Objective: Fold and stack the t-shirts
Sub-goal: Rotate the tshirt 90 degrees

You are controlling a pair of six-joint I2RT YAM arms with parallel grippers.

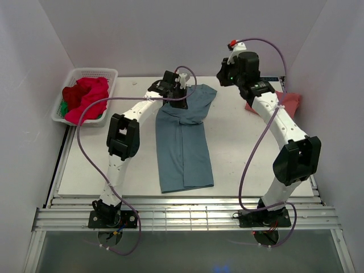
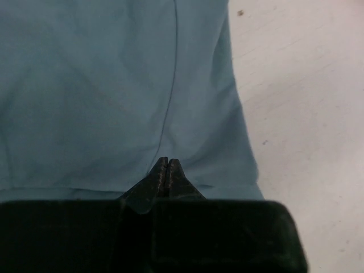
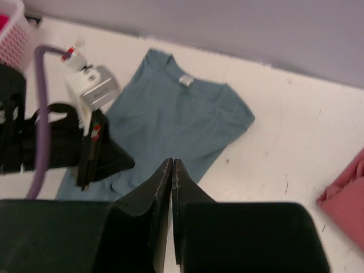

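Observation:
The large teal-blue t-shirt (image 1: 185,148) lies flat in the middle of the table, folded into a long strip with the collar at the far end. It also shows in the left wrist view (image 2: 114,85) and the right wrist view (image 3: 170,114). My left gripper (image 1: 180,92) (image 2: 169,161) is shut, its tips low over the shirt's upper part, and no cloth shows between them. My right gripper (image 1: 223,77) (image 3: 172,161) is shut and empty, held high above the table to the right of the shirt's far end. A salmon-pink t-shirt (image 1: 289,101) (image 3: 347,199) lies at the far right.
A white lattice basket (image 1: 74,74) stands at the far left with red/magenta shirts (image 1: 88,96) and a bit of green cloth (image 1: 63,107) in it. White walls close in the back and both sides. The table's near edge has metal rails.

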